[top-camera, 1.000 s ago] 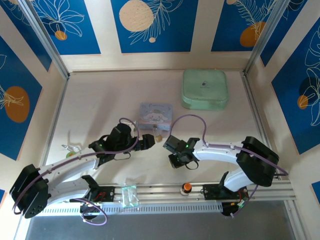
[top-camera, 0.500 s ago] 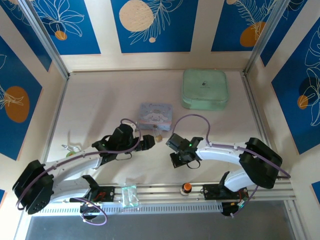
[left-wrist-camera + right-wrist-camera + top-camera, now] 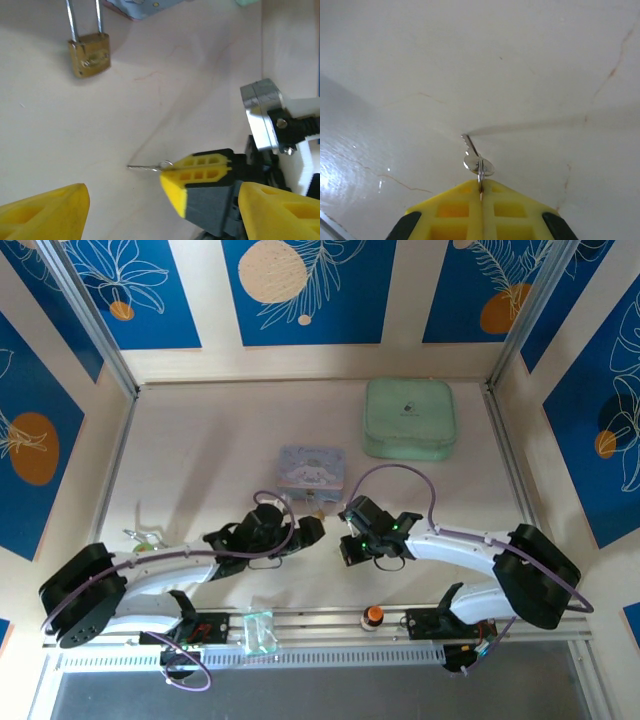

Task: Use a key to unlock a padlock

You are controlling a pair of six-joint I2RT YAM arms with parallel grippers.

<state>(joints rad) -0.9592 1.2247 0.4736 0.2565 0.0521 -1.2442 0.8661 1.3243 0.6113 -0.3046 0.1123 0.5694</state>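
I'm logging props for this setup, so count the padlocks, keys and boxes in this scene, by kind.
Padlocks: 1 (brass padlock)
Keys: 1 (silver key)
Boxes: 2 (blue cartoon tin, mint green case)
Total: 4

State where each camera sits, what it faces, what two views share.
Top external: above and behind, looking down on the table; left arm and right arm show.
Left wrist: faces the padlock and right gripper; own yellow fingers below.
Right wrist: looks along its shut fingers at the key.
Shared: both wrist views show the key.
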